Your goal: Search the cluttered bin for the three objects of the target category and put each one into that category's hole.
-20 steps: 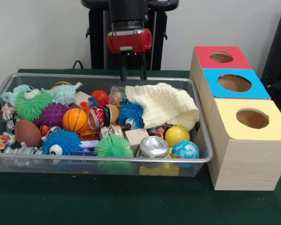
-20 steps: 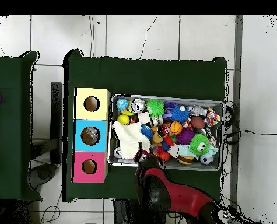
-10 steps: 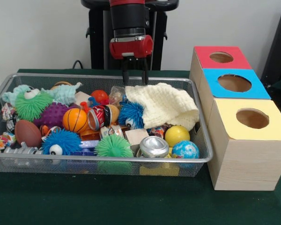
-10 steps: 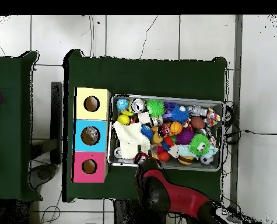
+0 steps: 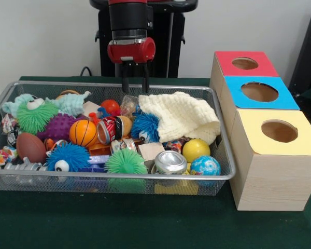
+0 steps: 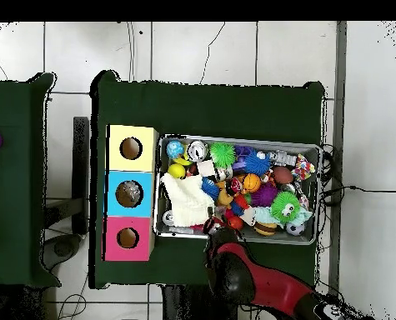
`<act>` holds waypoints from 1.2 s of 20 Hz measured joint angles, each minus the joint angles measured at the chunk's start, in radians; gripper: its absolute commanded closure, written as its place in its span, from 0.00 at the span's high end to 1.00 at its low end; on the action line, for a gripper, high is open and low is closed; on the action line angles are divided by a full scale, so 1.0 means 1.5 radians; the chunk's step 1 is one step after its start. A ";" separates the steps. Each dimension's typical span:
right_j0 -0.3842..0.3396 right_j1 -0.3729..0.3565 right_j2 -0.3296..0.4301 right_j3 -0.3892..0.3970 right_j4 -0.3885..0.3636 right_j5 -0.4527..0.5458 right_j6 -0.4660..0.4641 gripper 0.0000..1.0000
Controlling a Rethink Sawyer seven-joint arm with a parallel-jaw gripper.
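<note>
Three wooden boxes with round holes in red, blue and yellow tops stand in a row just beside the bin, a shallow silver wire-mesh basket with a rounded rim, on a dark green cloth. A cream knitted cloth lies crumpled at the bin's box-side far corner. Against it sit a fuzzy blue ball and, toward the far rim, a wrinkly clear packet; other packets cannot be made out. Spiky rubber balls in green, blue and purple, a smooth orange ball, a red can, a yellow ball and a silver can end fill the rest of the bin.

The gripper hangs above the bin's far rim, over the packet and apart from it. Its two thin black fingers point down at a slant, wide open, holding and touching nothing.
</note>
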 measured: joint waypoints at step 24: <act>0.033 0.030 -0.001 -0.041 0.000 0.000 0.000 1.00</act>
